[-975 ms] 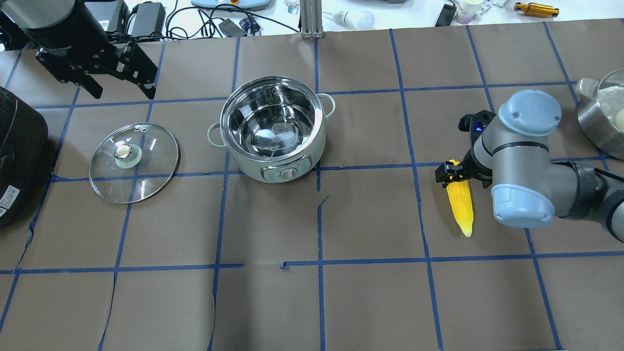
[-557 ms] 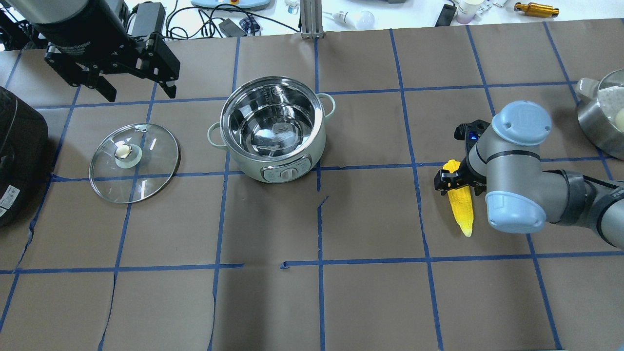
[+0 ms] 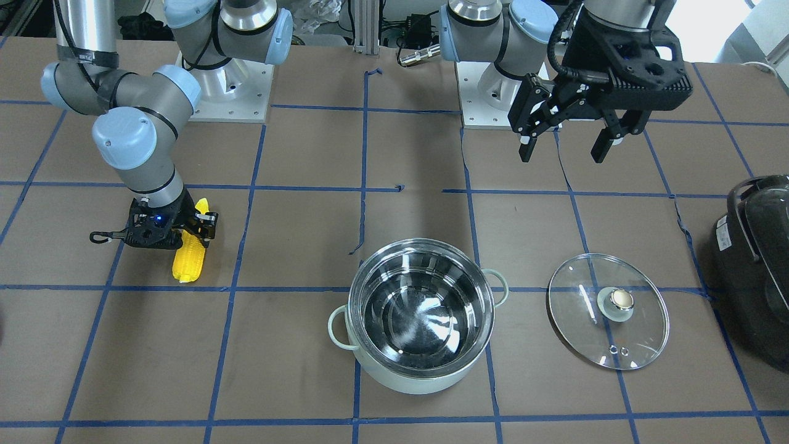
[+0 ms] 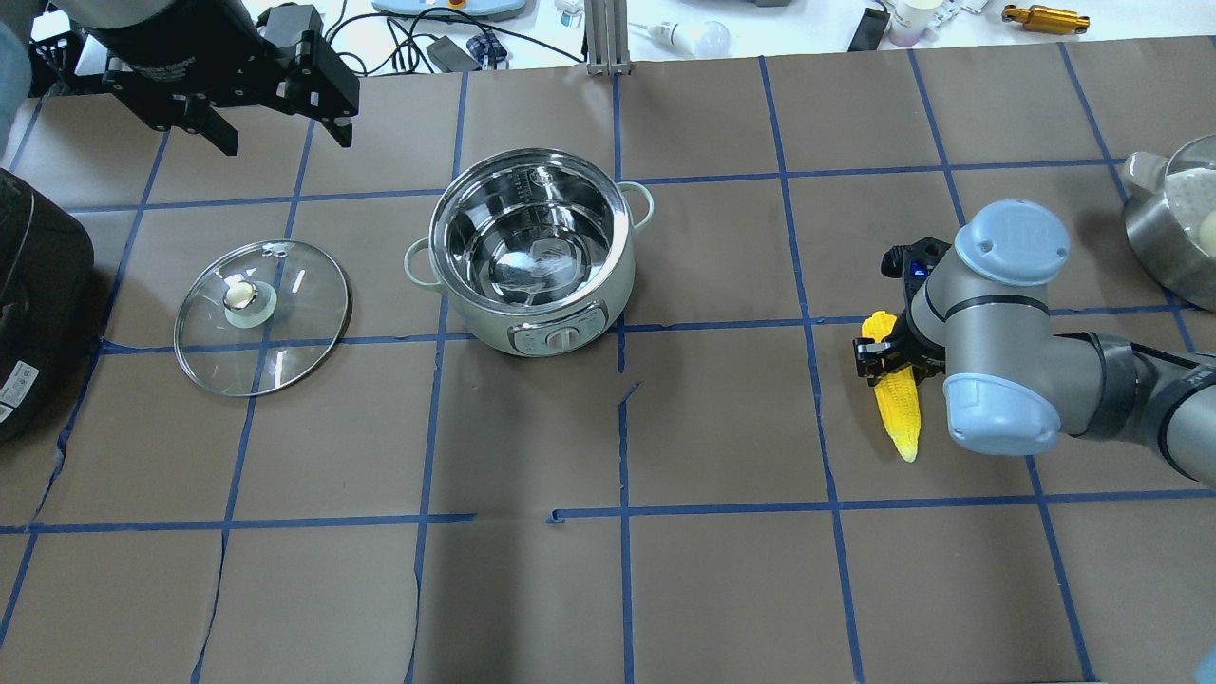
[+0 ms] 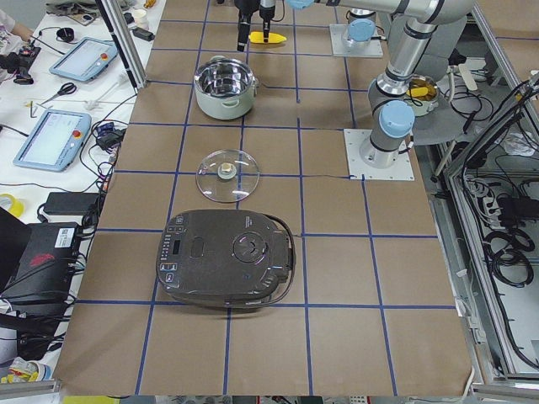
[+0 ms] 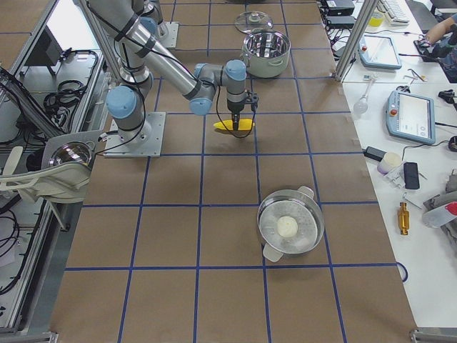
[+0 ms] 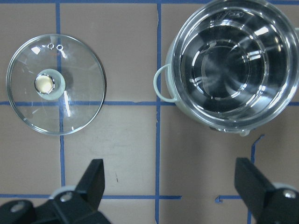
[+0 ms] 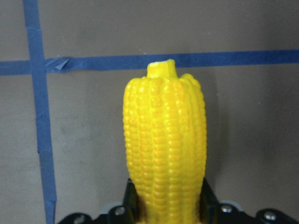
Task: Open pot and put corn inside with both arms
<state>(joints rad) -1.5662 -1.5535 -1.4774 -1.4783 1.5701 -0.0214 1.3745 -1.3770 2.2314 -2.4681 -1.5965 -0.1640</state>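
Note:
The mint-green pot (image 4: 530, 249) stands open in the middle of the table, its steel inside empty; it also shows in the front view (image 3: 422, 314) and the left wrist view (image 7: 233, 65). Its glass lid (image 4: 261, 316) lies flat on the table beside it, knob up. The yellow corn (image 4: 897, 404) lies on the table at the right. My right gripper (image 4: 879, 353) is down on the corn's thick end, fingers pressed against both sides in the right wrist view (image 8: 166, 207). My left gripper (image 4: 285, 138) hangs open and empty, high beyond the lid.
A large black appliance (image 4: 33, 304) sits at the table's left edge, beside the lid. A steel steamer bowl (image 4: 1178, 228) with a white ball in it stands at the far right. Blue tape lines grid the brown table cover.
My left gripper has moved away from the lid, farther back and toward the pot's side. My right gripper has slid down around the corn's thick end and closed in on it.

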